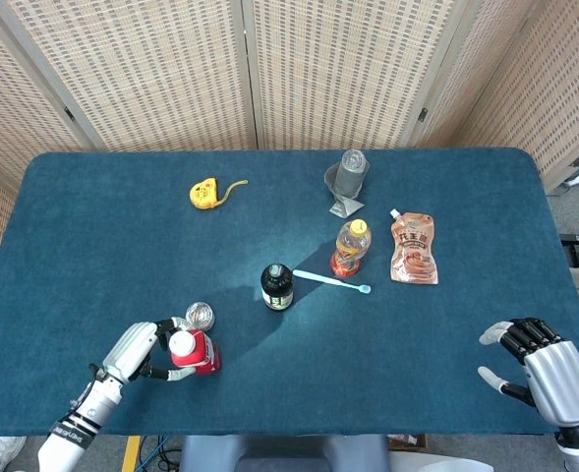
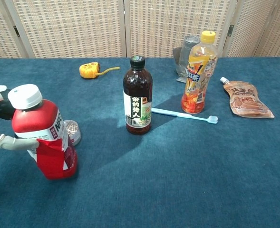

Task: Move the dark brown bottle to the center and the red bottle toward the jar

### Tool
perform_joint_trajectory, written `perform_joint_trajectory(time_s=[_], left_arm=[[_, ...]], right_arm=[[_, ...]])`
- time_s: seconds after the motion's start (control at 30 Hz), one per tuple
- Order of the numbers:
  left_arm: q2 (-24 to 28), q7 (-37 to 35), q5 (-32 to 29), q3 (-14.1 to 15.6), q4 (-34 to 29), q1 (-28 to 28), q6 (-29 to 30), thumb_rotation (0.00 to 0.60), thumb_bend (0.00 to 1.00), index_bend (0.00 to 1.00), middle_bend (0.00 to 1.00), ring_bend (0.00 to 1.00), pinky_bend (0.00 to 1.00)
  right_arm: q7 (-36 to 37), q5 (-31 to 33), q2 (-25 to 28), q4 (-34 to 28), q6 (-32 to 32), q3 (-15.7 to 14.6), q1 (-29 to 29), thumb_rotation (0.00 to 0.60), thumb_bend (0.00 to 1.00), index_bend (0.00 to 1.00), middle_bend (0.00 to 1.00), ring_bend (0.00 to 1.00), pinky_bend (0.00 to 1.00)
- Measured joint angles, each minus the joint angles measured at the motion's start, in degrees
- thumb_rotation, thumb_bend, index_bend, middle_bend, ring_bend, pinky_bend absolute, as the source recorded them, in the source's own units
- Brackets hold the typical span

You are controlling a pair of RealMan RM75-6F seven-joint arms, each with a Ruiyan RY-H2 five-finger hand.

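My left hand (image 1: 140,351) grips the red bottle (image 1: 193,351) with the white cap near the table's front left; in the chest view its fingers (image 2: 11,142) wrap the red bottle (image 2: 44,138), which stands slightly tilted. Just behind the bottle sits the small clear jar (image 1: 200,315), partly hidden in the chest view, where only part of the jar (image 2: 73,131) shows. At the table's middle the dark brown bottle (image 1: 276,286) stands upright, also the dark brown bottle (image 2: 137,97). My right hand (image 1: 538,366) hovers open at the front right, holding nothing.
An orange drink bottle (image 1: 350,247), a light blue toothbrush (image 1: 332,282) and a brown pouch (image 1: 413,250) lie right of centre. A roll of grey plastic bags stands at the back, a yellow tape measure (image 1: 205,192) at the back left. The blue table's front edge (image 1: 299,430) is close to both hands.
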Motion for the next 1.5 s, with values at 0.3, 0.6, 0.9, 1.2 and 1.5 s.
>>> perform_joint_trajectory(time_s=[0.3,0.6,0.9,1.2,1.5], left_arm=[[-2.3,3.5,-2.6,-1.4,2.2,-1.0,-0.5,0.600,0.15,0.55,0.51,0.43,0.53],[-3.1,4.2,-4.7,-2.8,2.8,-2.1,-1.3,0.600,0.15,0.55,0.51,0.43,0.53],[-3.3,6.1,-5.9,-3.5,3.0,-2.8,-1.6,0.600,0.15,0.55,0.51,0.43,0.53],[-3.0,7.2,-7.0,-4.2,3.2,-3.3,-1.7,0.600,0.15,0.55,0.51,0.43,0.53],[-3.5,8.4,-7.7,-3.9,4.2,-3.4,-1.8,0.600,0.15,0.55,0.51,0.43,0.53]], right_arm=[[0.3,0.1,0.1,0.0,-0.1,0.2,-0.1,0.600,0.00,0.49,0.48,0.39,0.40],[0.5,0.3,0.1,0.1,-0.4,0.3,0.0,0.600,0.00,0.49,0.48,0.39,0.40],[0.7,0.3,-0.1,0.6,-0.6,0.4,0.0,0.600,0.00,0.49,0.48,0.39,0.40],[0.7,0.5,-0.2,0.7,-0.9,0.6,0.1,0.600,0.00,0.49,0.48,0.39,0.40],[0.9,0.6,-0.2,0.8,-1.0,0.7,0.2,0.600,0.00,0.49,0.48,0.39,0.40]])
